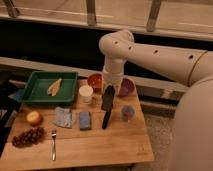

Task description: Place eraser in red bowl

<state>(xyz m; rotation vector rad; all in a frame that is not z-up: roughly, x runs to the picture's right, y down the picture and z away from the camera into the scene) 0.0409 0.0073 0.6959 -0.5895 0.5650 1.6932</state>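
Observation:
My gripper (108, 98), with its flat dark finger, hangs upright, lifted above the middle of the wooden table (100, 150). The gripper is shut with no eraser in it. The red bowl (94, 80) stands at the table's back edge, just to the left of the gripper and behind the white cup (86, 93). The gripper is beside the bowl, not over it. A long slim black-handled tool (105, 121) lies on the table below the gripper.
A purple bowl (126, 87) sits right of the gripper. A green tray (37, 92) with a pale item is at back left. A blue-grey pad (85, 120), crumpled packet (63, 117), apple (34, 118), grapes (28, 136), fork (53, 145) and a small blue object (127, 112) lie around.

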